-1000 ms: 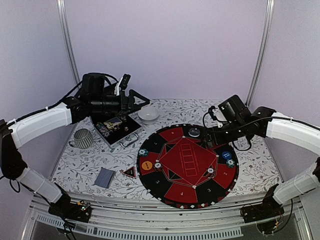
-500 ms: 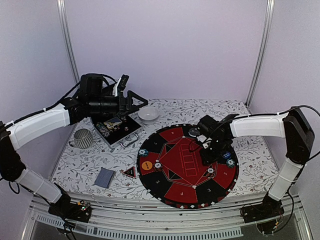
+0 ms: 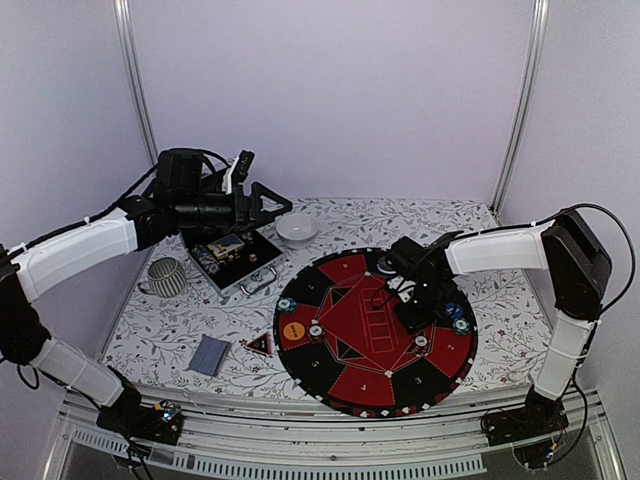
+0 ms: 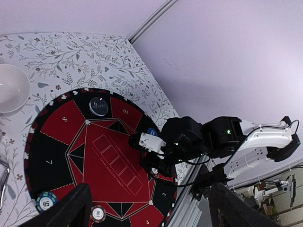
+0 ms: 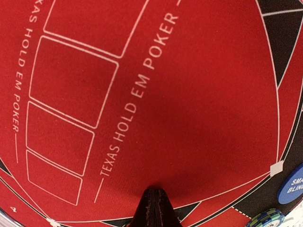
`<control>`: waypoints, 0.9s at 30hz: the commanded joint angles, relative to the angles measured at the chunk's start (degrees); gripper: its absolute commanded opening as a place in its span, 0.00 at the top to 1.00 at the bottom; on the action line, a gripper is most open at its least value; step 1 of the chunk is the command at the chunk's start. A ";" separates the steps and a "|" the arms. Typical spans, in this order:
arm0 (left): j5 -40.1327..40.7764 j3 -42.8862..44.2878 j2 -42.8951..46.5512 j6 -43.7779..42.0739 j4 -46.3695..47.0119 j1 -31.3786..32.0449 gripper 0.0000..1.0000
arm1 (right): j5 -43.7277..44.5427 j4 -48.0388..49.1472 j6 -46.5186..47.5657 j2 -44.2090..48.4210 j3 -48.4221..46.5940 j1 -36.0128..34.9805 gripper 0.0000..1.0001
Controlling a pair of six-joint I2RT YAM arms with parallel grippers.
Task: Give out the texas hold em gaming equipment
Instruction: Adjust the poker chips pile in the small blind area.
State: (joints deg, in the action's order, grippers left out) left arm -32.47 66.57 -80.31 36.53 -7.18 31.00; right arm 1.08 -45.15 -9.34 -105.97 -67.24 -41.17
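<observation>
My right gripper is down over the red middle of the round felt mat, its jaws shut on nothing; in the right wrist view its closed tips are right at the felt. Beside it lie a blue button disc and a striped chip. Other chips and the orange button sit round the mat. A grey-blue card deck lies on the table at the left. My left gripper hangs open and empty, high above the case.
A white bowl stands at the back, and a ribbed grey cup left of the case. A small triangular piece lies by the mat's left edge. A dark disc rests on the mat's far side.
My right arm has come almost straight down to the mat's red middle, and its jaws have gone from open to shut. The left arm has hardly moved.
</observation>
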 commanded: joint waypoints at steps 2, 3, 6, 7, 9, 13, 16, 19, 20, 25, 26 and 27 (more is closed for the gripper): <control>-0.23 -0.89 1.08 -0.70 -0.01 -0.86 0.12 | -1.08 -2.46 -0.12 0.07 1.34 0.27 0.97; -0.23 -0.86 1.16 -0.71 -0.01 -0.95 0.12 | -1.15 -2.67 -0.23 0.27 1.48 0.30 0.97; -0.23 -1.15 1.39 -0.70 -0.05 -0.99 0.12 | -1.66 -3.42 -0.57 1.10 1.68 0.20 0.98; -0.23 -1.24 1.43 -0.77 -0.03 -1.07 0.12 | -2.03 -3.56 -0.65 1.24 1.61 0.21 0.98; -0.23 -1.35 1.48 -0.74 0.02 -1.07 0.12 | -2.74 -3.75 -0.76 1.46 1.59 0.01 0.97; -0.41 -1.48 1.65 -0.71 -0.01 -1.19 0.12 | -3.37 -4.64 -0.75 1.15 1.68 -0.77 0.97; -0.32 -1.61 2.05 -0.76 0.05 -1.30 0.12 | -3.52 -4.88 -0.85 1.33 1.67 -1.42 0.98; -0.32 -1.70 2.09 -0.75 0.04 -1.47 0.12 | -3.33 -5.15 -0.98 1.44 1.68 -1.38 0.97; -0.31 -1.65 2.12 -0.83 0.05 -1.55 0.12 | -3.24 -5.25 -1.02 1.41 1.63 -1.37 0.97; -0.41 -1.86 2.19 -0.70 -0.02 -1.65 0.12 | -3.42 -5.37 -1.02 1.87 0.71 -1.72 0.95; -0.36 -1.85 2.25 -0.72 0.05 -1.65 0.12 | -2.92 -5.28 -1.09 2.26 0.22 -1.72 0.91; -0.36 -1.87 2.23 -0.74 0.02 -1.65 0.12 | -2.54 -5.21 -1.11 2.71 -0.42 -1.80 0.84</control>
State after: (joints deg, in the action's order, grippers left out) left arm -32.51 65.63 -79.37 36.47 -7.20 30.13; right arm -1.45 -48.97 -9.80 -105.58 -66.74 -42.24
